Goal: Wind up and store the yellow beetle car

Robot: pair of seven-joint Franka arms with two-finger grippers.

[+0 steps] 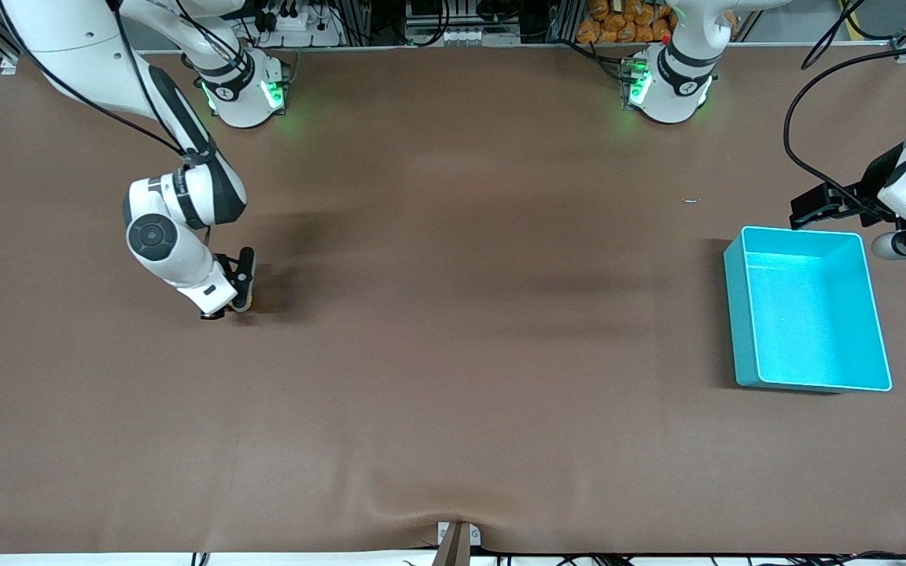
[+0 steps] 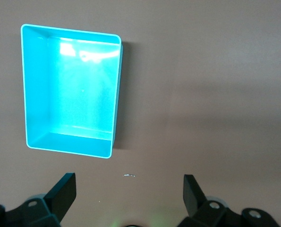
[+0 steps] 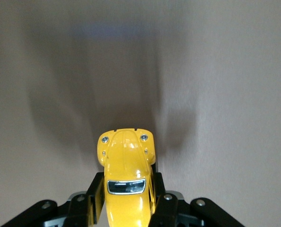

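Reckoned from the table's middle in the front view, the brown table (image 1: 453, 330) lies open from twelve to six o'clock. At three o'clock stands the turquoise bin (image 1: 740, 314), with the left gripper (image 1: 815, 206), fingers spread, by its one-o'clock corner. At nine o'clock the right gripper (image 1: 234, 303) grips the yellow beetle car (image 3: 126, 165) down at the table.

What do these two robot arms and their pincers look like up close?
Both arms are glossy white with rounded joints, dark grey bands and black cables along them. Their round bases glow green. The right gripper and the left gripper each end in two flat black fingers on a black body with small silver screws.
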